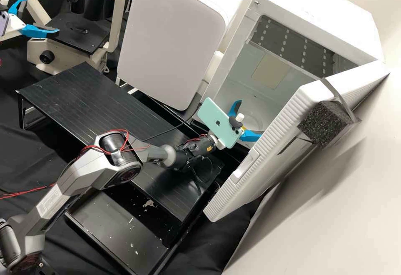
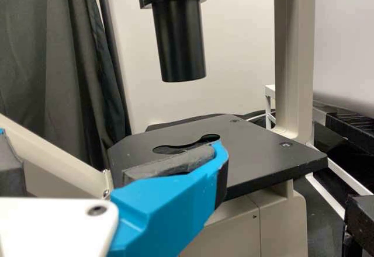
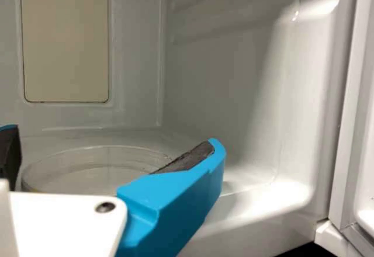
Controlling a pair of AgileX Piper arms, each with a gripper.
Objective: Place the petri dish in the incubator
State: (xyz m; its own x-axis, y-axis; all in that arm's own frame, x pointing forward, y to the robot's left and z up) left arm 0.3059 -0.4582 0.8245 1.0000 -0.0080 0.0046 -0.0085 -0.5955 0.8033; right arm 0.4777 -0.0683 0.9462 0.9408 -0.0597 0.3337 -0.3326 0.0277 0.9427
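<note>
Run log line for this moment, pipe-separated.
right gripper: open, at incubator mouth | petri dish: inside, finger contact unclear | door: open | left gripper: open, by microscope stage

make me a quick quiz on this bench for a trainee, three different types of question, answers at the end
1. Fill in the shape: inside the incubator, the see-through rim of the petri dish is ____.

2. Multiple choice: which device is the left end effector beside?
A. The incubator
B. The microscope
C. Neither of them

3. True or false: the incubator's door is shut tight.

Key:
1. Round
2. B
3. False
</note>
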